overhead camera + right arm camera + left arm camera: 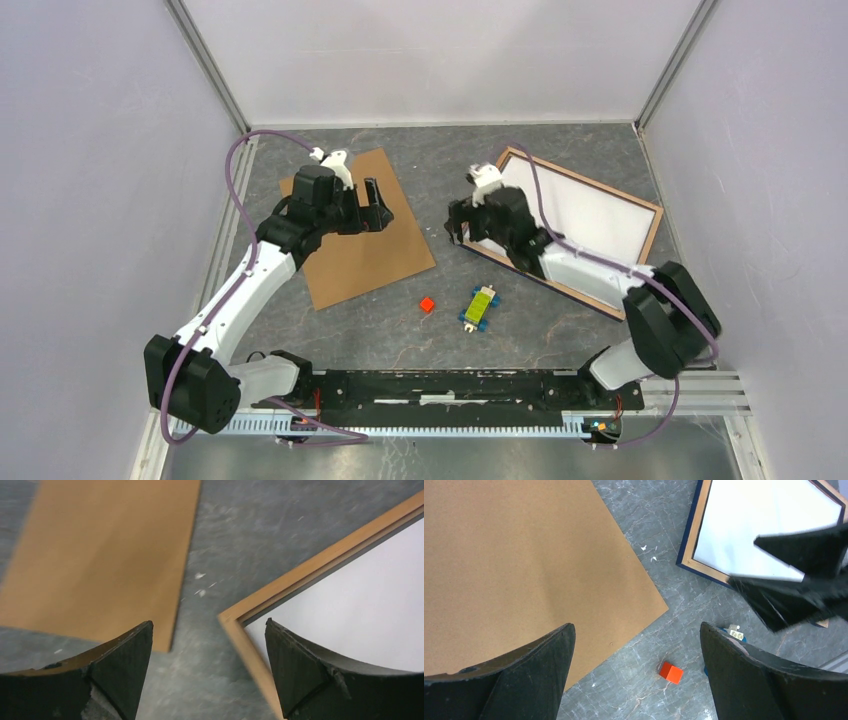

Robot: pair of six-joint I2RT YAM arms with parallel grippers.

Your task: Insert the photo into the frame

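Right fingers (305, 670) over rectangular wooden frame (310, 571)

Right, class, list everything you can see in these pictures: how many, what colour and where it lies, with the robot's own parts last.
frame: one, light wood with a dark blue outer edge, flat on the right of the table
white sheet: one, white, lying inside the frame
board: one, plain brown, flat on the left of the table
cube: one, red-orange, on the table between board and frame, nearer the arms
block: one, yellow-green on blue, just right of the cube
table: one, grey marbled, under everything
left tool: one, black, open and empty, above the board
right tool: one, black, open and empty, above the frame's left corner
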